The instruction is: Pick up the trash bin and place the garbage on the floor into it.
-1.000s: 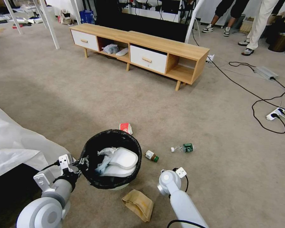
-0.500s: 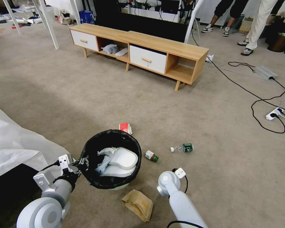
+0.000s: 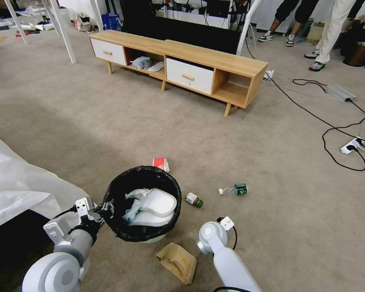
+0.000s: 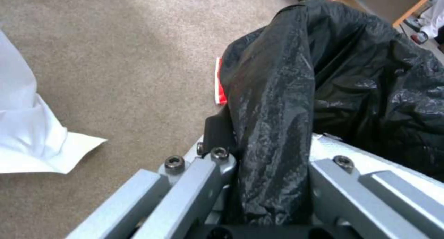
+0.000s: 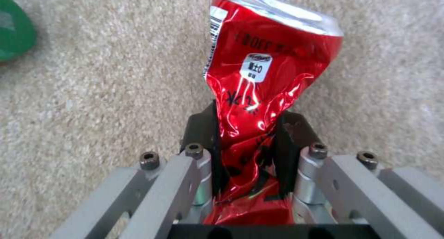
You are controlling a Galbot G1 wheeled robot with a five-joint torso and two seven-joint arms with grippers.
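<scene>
The right gripper (image 5: 245, 142) is clamped on a crushed red can (image 5: 266, 76), held just above the floor (image 3: 271, 162) to the right of the trash bin (image 3: 144, 202). The bin's black-lined rim is pinched by the left gripper (image 4: 266, 155) at its left edge.

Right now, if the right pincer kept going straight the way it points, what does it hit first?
The carpet. The right pincer is shut on the crushed red can and points down at bare floor; the can's far end would likely touch first, though its height above the floor is unclear.
</scene>
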